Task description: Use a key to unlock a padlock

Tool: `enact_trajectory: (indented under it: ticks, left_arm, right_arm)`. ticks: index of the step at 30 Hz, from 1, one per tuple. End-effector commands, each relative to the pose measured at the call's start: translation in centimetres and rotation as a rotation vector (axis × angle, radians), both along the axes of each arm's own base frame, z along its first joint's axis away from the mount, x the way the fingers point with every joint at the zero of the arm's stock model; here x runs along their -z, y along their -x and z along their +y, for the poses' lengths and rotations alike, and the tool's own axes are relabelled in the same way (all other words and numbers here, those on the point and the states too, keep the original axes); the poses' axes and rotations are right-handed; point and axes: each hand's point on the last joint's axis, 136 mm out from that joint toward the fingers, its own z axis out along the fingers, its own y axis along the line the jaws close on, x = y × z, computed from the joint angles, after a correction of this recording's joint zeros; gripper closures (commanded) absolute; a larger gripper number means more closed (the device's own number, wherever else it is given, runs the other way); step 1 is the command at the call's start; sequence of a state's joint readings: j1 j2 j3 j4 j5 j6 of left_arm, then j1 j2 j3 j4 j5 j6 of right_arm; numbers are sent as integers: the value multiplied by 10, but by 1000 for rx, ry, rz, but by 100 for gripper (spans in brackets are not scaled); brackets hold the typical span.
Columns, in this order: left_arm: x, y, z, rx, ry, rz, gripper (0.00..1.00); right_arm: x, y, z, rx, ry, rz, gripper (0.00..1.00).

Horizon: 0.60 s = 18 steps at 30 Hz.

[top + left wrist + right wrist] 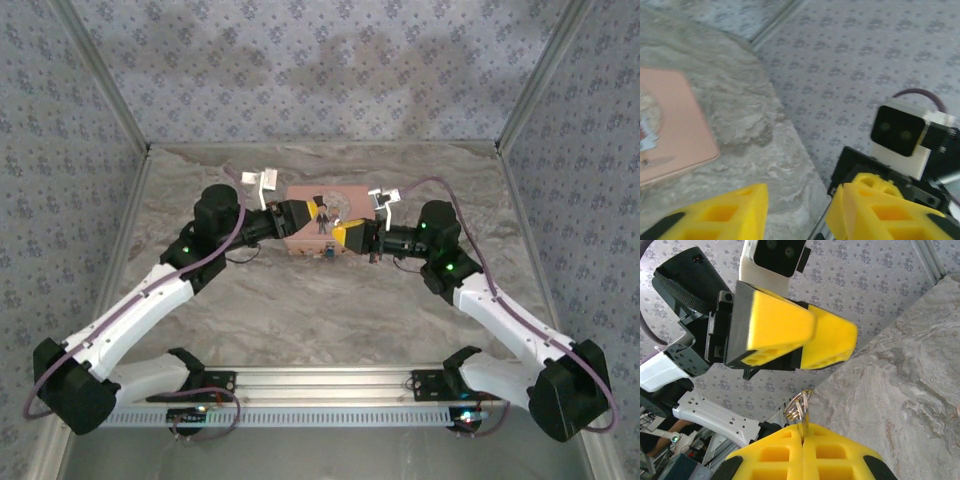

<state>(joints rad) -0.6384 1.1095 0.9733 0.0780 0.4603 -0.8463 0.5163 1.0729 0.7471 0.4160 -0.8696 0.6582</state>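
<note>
My right gripper (802,432) is shut on the key; its wire rings (799,409) stick up from the seam between the yellow pads, and the blade is hidden. My left gripper (800,210) stands open with bare table showing in the gap. In the top view the left gripper (318,212) and right gripper (335,237) face each other closely above the pink tin (345,195). A tiny dark blue-teal speck at the tin's near edge looks like the padlock (330,256). The left gripper (835,335) hangs just across from the key rings.
The pink tin (675,125) lies on the marbled table (320,310) near its back. Patterned walls close in the back and both sides. The right arm's wrist camera (900,135) sits close in front of the left fingers. A metal rail (320,385) runs along the near edge.
</note>
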Motion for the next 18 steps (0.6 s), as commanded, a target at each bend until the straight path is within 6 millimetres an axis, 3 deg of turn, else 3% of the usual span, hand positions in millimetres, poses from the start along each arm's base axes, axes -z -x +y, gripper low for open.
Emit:
enact_trajectory:
  ticks: [1,4,8,14,18]
  left_arm:
    - [-34,12,-8,93,120,-109,52]
    - [-36,17,-13,131,143,-120,53]
    - [-31,24,-26,187,124,-111,63]
    - [-27,38,-47,274,95,-116,66]
    - [-26,39,-51,283,93,-114,74]
  right_arm:
    - [-22,9,-2,-34,-34,-52,100]
    - [-23,11,-3,-35,-33,-54,100]
    - [-25,12,-3,-40,-41,-51,100]
    - [-26,11,-5,-27,-38,-53,100]
    - [-24,11,-4,-31,-35,-46,100]
